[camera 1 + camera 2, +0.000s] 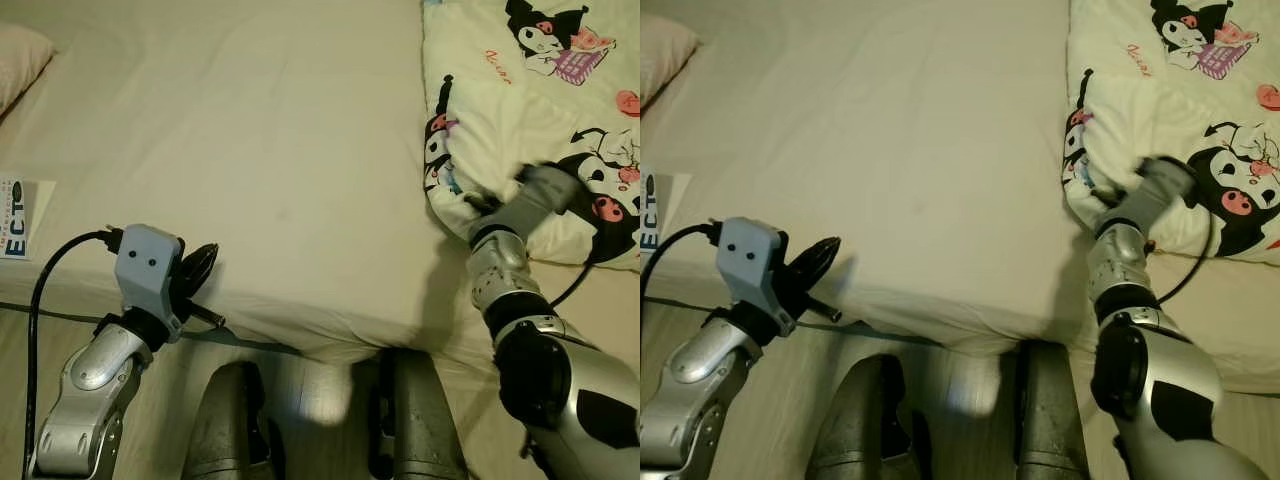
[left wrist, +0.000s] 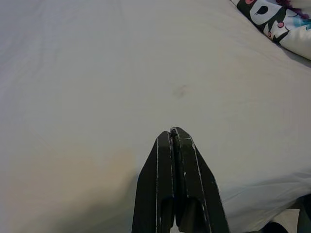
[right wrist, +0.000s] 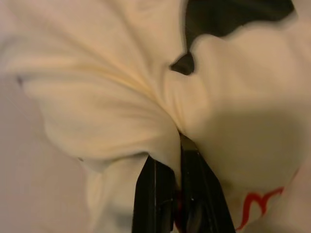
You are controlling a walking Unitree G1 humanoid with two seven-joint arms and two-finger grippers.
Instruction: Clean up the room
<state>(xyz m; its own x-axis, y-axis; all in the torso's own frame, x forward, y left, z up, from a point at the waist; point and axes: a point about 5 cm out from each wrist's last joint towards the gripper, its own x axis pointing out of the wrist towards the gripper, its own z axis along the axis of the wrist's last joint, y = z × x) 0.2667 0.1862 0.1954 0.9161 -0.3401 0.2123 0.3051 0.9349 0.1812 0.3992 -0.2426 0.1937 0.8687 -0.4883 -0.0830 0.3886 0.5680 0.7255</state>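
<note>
A cream blanket printed with black and pink cartoon figures lies bunched on the right side of the bed. My right gripper is shut on a fold of the blanket near its lower left corner; the cloth bunches between the black fingers. In the eye views the right wrist is blurred at the blanket's edge. My left gripper is shut with nothing in it, hovering over the bare sheet by the bed's front edge.
A pillow corner shows at the far left. A printed paper lies on the bed's left edge. My legs stand against the mattress front. Black cables trail from both wrists.
</note>
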